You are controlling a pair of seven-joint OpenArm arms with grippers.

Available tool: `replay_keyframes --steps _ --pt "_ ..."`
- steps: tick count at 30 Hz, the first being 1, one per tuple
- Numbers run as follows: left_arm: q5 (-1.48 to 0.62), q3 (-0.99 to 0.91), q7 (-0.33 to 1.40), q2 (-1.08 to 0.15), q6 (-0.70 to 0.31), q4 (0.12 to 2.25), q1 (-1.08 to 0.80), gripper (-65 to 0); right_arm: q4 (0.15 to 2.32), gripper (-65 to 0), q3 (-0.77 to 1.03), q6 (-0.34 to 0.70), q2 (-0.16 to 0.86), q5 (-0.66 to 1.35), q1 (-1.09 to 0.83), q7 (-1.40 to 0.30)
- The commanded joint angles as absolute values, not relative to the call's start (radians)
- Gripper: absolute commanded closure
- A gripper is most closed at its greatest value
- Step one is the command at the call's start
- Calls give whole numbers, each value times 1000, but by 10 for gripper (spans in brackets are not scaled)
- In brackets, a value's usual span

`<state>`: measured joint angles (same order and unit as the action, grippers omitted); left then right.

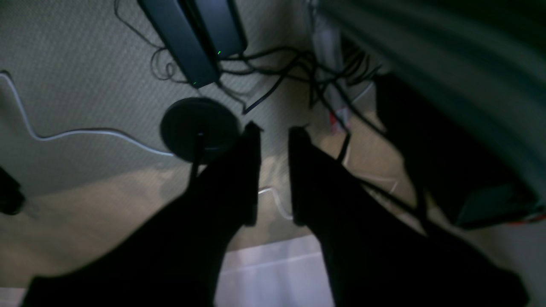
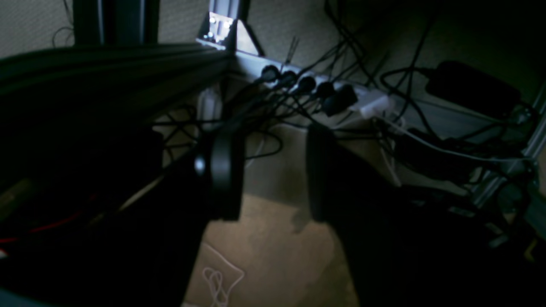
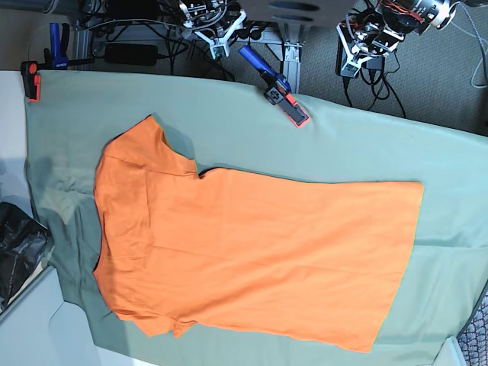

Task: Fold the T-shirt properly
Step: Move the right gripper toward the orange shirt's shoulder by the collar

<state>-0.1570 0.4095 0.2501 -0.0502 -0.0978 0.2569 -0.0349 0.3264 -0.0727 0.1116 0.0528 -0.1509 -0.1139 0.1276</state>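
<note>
The orange T-shirt (image 3: 252, 252) lies flat on the sage-green cloth (image 3: 358, 145), collar to the left, hem to the right, both short sleeves spread out. Neither arm touches it; both hang beyond the table's far edge. My left gripper (image 3: 352, 57) is at the upper right of the base view, and in its wrist view the gripper (image 1: 275, 128) stands open over the floor with nothing between its fingers. My right gripper (image 3: 217, 38) is at the upper middle left, open (image 2: 269, 136) and empty above cables. The T-shirt is out of both wrist views.
A blue and red clamp (image 3: 273, 84) rests on the cloth's far edge, and a red clamp (image 3: 30, 78) grips the far left corner. A black bag (image 3: 19, 236) sits at the left. On the floor behind lie a power strip (image 2: 324, 91), tangled cables and a round black base (image 1: 198, 128).
</note>
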Motion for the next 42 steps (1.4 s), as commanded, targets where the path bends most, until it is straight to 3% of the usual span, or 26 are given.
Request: replay_keyframes --steps 1,8,16,25,33,42 --pt "-154 411 254 -60 -102 263 -38 -155 332 -248 -73 70 58 -154 -121 138" --pt "-244 394 209 -160 -265 369 -126 -155 409 -248 -73 74 83 -154 -223 138" --pt "-280 128 216 -244 -476 621 -287 -155 637 -248 -73 74 136 -154 -406 104" --pt "-519 -98 436 -256 -689 960 -462 -155 953 -248 -73 60 208 -146 -593 -107" --pt "-738 -263 602 -264 -698 1302 -648 -166 1302 -248 -73 -35 278 -146 -810 -181" --pt "-849 -376 657 -331 -698 1703 -819 -166 1677 -248 -46 -83 369 -146 -989 -232"
